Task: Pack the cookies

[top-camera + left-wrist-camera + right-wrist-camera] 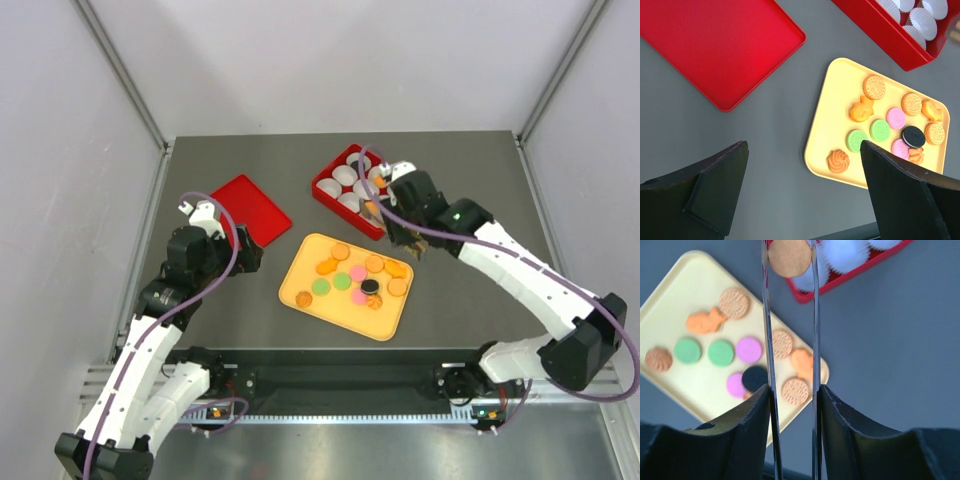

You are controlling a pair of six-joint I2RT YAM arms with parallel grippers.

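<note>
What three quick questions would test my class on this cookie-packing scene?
1. True or false: the right hand grips a round orange cookie.
2. How many black cookies lie on the yellow tray? A none, B one, C three.
3. Fill in: the red box holds white paper ____.
Key: 1 true; 2 B; 3 cups.
</note>
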